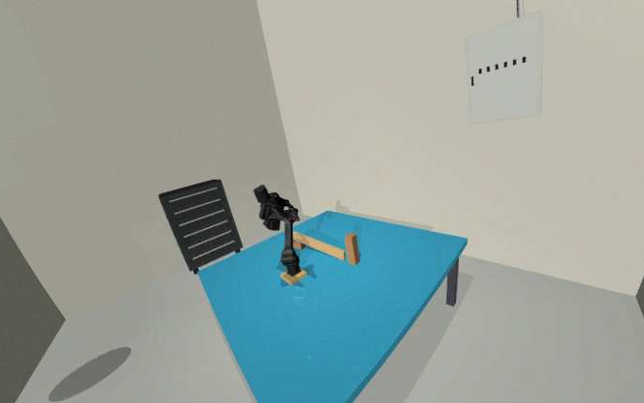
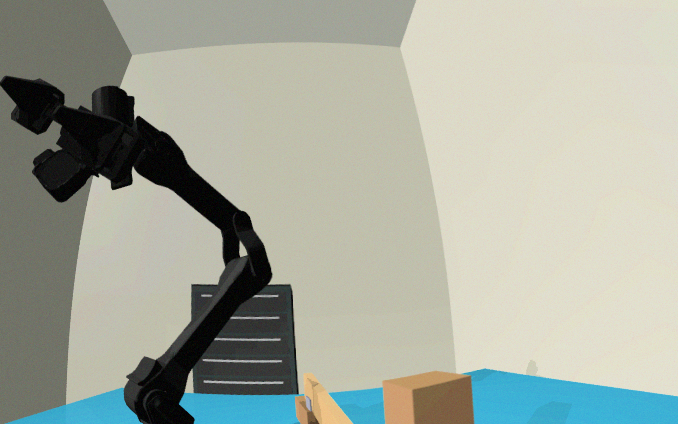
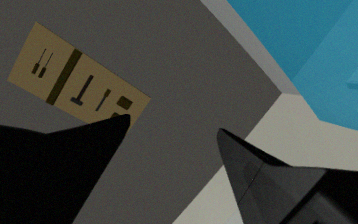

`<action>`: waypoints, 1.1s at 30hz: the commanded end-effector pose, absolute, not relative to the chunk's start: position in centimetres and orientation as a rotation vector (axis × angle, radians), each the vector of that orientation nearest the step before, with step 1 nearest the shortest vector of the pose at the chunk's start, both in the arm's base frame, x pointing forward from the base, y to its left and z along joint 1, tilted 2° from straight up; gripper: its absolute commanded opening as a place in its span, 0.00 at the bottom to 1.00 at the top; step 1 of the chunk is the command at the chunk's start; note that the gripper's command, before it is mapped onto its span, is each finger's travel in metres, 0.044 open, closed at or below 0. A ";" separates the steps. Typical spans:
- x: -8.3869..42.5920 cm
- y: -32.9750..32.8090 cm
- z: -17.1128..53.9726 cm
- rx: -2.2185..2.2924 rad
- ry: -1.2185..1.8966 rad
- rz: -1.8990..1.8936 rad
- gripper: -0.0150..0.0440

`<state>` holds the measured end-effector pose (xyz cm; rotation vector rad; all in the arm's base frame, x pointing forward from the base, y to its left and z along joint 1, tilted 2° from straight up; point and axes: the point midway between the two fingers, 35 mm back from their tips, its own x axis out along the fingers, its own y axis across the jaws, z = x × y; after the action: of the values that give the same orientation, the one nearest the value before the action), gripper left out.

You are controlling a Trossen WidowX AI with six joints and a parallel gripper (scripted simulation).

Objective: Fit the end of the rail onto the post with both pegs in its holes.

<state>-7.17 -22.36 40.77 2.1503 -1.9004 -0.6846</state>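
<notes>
The wooden rail runs from the low footboard block to just in front of the post. Its far end is at the grey bracket. Its near end is low, and a narrow gap shows between it and the upright post in the top view. The pegs and the holes cannot be made out. My gripper is open and empty, high up and well away from the rail, on the side away from the post. The wrist view shows neither rail nor post.
The arm's base stands on a small wooden plate on the blue table, beside the rail. A dark drawer cabinet stands beyond the table. A tool board shows in the wrist view.
</notes>
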 end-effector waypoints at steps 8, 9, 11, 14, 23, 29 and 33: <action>-3.6 -24.8 38.9 2.075 -1.414 -0.946 1.00; -2.8 -25.3 38.4 2.047 -1.316 -0.985 1.00; -1.1 -26.1 37.6 1.981 -1.113 -1.047 1.00; 1.8 -27.0 36.1 1.851 -0.801 -1.103 1.00; 11.2 -27.1 31.8 1.330 0.003 -1.013 1.00; 15.9 -25.6 29.5 1.000 0.335 -0.856 1.00; 19.0 -24.1 27.8 0.749 0.534 -0.712 1.00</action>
<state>16.11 -25.46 30.18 0.9649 0.3298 -0.8431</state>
